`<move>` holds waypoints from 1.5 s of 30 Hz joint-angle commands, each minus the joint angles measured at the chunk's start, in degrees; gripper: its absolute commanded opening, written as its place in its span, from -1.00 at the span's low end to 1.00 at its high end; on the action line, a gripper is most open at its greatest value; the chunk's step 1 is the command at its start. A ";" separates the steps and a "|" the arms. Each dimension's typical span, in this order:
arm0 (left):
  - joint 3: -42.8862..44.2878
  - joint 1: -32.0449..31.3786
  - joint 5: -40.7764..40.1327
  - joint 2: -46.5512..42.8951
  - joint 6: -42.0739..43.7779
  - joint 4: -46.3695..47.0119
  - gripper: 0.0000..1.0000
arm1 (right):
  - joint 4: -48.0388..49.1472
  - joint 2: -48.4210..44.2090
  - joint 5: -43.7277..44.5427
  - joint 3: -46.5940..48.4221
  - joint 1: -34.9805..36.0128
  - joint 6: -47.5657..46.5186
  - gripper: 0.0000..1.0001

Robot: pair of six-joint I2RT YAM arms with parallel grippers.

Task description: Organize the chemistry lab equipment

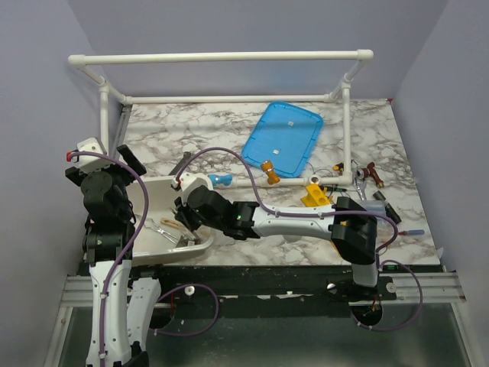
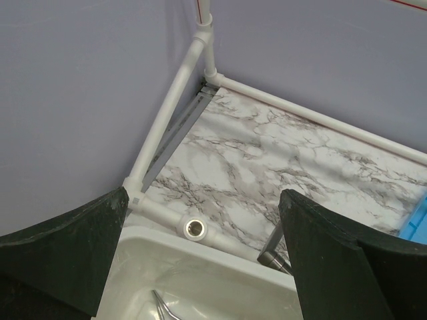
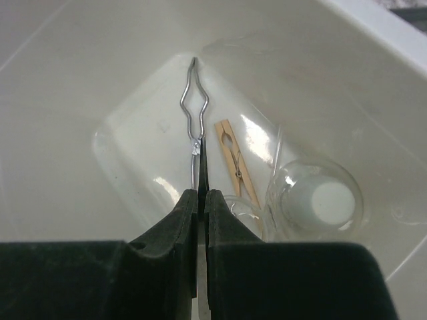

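Gripping a thin, dark pointed tool edge-on, the right gripper (image 3: 202, 195) has its jaws pressed shut on it. Its straight tip projects forward over the floor of the big white plastic tub (image 3: 60, 173); whether it touches that floor cannot be determined. Just beside the metal scissor tongs already in the tub, to their right in the right wrist view, lies a thin wooden clip (image 3: 235, 160), and next to it a clear glass flask (image 3: 319, 200), both inside the tub. The left gripper (image 2: 203, 233) hangs above the tub's far corner with jaws spread wide and nothing between them. Outward on the marble-patterned table (image 1: 229, 130), a yellow holed test-tube rack (image 1: 315, 196) and several small items (image 1: 368, 177) lie well apart from the tub, near a flat blue rectangular lid (image 1: 284, 138). Assessment: the step in hand is depositing the pointed tool in the tub. The next move calls for parting the jaws to release the tool and lifting straight out so that neither flask nor clip is knocked. The rack and loose items appear outstanding.
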 commanded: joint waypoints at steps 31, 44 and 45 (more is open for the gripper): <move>-0.80 -0.28 1.16 -0.31 0.23 0.94 0.98 | -13.62 -14.56 11.24 0.26 -0.87 1.72 0.08; -0.80 -0.70 1.24 -0.16 0.14 0.93 0.97 | -30.29 -36.37 23.86 -21.28 -24.11 10.38 0.39; -0.81 -0.71 1.34 -0.20 0.14 0.82 0.97 | -31.39 -37.91 24.76 -23.09 -25.86 11.27 0.43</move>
